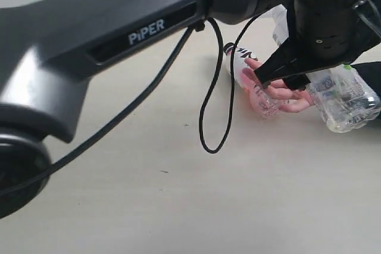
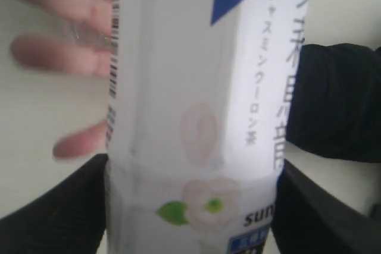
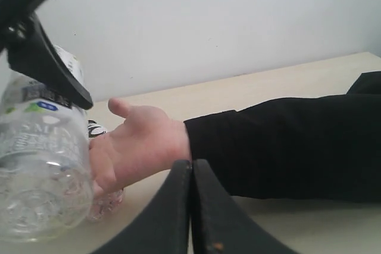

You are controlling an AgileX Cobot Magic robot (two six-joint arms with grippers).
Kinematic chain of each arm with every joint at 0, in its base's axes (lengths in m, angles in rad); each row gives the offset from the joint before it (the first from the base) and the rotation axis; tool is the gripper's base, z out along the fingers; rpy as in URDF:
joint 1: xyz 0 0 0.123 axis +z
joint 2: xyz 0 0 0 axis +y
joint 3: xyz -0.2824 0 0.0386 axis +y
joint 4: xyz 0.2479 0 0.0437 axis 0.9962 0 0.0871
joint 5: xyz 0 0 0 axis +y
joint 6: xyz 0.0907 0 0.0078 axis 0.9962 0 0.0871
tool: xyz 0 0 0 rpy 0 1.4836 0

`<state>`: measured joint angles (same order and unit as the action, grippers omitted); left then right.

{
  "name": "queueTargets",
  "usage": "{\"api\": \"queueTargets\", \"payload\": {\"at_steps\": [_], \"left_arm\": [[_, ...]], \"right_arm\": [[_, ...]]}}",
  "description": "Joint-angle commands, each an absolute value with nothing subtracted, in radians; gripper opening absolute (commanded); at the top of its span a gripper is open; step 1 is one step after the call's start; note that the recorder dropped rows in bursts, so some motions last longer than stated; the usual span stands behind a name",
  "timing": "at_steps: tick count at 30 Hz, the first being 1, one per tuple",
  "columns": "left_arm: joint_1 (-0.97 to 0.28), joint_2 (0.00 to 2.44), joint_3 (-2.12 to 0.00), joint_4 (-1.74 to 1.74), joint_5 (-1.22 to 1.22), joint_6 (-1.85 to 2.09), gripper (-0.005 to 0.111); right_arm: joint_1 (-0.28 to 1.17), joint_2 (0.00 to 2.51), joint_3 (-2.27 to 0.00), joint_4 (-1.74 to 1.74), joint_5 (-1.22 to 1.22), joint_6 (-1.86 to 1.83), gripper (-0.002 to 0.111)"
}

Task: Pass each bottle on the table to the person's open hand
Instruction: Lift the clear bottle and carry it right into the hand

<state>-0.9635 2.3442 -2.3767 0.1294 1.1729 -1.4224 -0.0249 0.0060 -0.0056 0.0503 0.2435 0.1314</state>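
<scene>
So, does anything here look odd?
One thing: a pink-tinted clear plastic bottle with a black cap already lies on its side against the person's open hand, while the left gripper holds a white-labelled clear bottle nearby.

Legible markings: grey arm housing (image 1: pixel 89 40) and bottle (image 2: pixel 190 117).
The arm housing carries the brand "PiPER" in white letters. The bottle's white label carries vertical grey katakana "ジャスミンウーロン茶", larger characters beside it that are cut off by the label's curve, the dark fragment "sun" near one end, and a barcode along one edge. The label lettering in the right wrist view is too blurred to read.
</scene>
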Motion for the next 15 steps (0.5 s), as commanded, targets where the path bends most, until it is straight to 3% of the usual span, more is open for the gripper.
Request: {"api": "queueTargets", "payload": {"at_steps": [1, 15], "left_arm": [[-0.908, 2.415, -2.438, 0.068, 1.15, -1.342, 0.0], [-0.897, 2.508, -2.442, -0.042, 0.989, -1.279, 0.0]], "right_arm": [[-0.023, 0.0, 0.0, 0.047, 0.236, 0.132, 0.001], [-0.023, 0.0, 0.0, 0.047, 0.236, 0.132, 0.001]]}}
